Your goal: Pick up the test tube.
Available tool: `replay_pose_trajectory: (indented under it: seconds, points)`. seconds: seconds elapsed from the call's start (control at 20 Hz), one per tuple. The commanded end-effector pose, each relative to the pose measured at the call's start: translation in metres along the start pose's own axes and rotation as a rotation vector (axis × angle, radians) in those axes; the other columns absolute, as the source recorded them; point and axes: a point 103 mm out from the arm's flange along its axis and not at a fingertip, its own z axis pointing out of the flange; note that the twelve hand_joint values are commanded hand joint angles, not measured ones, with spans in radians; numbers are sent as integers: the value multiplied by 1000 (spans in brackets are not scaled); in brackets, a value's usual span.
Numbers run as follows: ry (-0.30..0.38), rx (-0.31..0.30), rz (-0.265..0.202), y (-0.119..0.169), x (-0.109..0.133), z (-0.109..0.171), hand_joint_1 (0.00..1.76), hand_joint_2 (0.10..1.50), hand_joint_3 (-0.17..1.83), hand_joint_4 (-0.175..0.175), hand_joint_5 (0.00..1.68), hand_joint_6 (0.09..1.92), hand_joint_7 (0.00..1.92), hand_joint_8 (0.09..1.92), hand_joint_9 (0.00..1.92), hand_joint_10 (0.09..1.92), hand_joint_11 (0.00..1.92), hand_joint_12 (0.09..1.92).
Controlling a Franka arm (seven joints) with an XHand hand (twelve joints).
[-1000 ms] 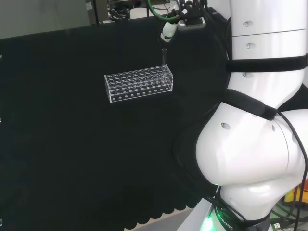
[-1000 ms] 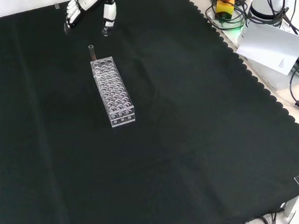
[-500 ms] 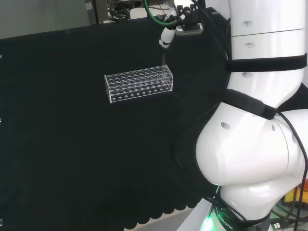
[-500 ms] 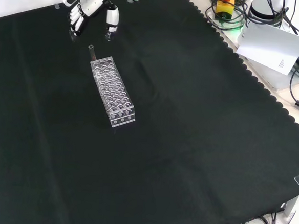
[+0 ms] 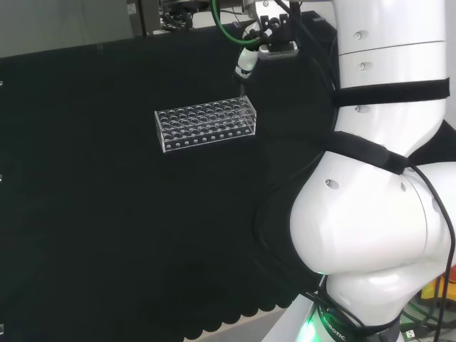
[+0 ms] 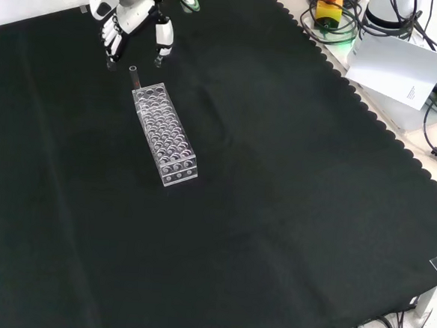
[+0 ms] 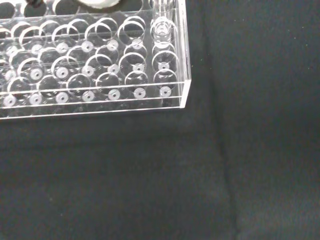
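Robot hand (image 6: pixel 131 24), fingers spread and empty, hovers above the test tube (image 6: pixel 133 74) in the clear rack (image 6: pixel 165 134); center your fingers around its rim before closing.

cloth (image 6: pixel 276 198): black fabric, matt, faint creases, scalloped edge
rack (image 6: pixel 164 134): clear plastic, glossy, smooth, round holes
test tube (image 6: pixel 133 75): clear, glassy, smooth
hand (image 6: pixel 131 24): white and black plastic, smooth
arm (image 5: pixel 377 235): white glossy shell, black straps
paper (image 6: pixel 394 67): white, matt sheet

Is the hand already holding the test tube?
No, in the front view the hand hovers above the test tube, fingers apart.
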Motion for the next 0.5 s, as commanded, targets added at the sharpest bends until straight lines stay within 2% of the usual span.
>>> replay_pose_trajectory:
  seconds: [0.05,0.25,0.5]
  points:
    - [1,7,14,7,-12,3,845,754,471,-26,376,87,87,889,5,991,0,1352]
    - [9,2,9,10,-11,4,897,724,516,-28,381,87,150,913,35,990,0,1389]
    - [2,-12,-6,24,6,7,994,642,666,-47,428,87,323,927,166,964,0,1485]
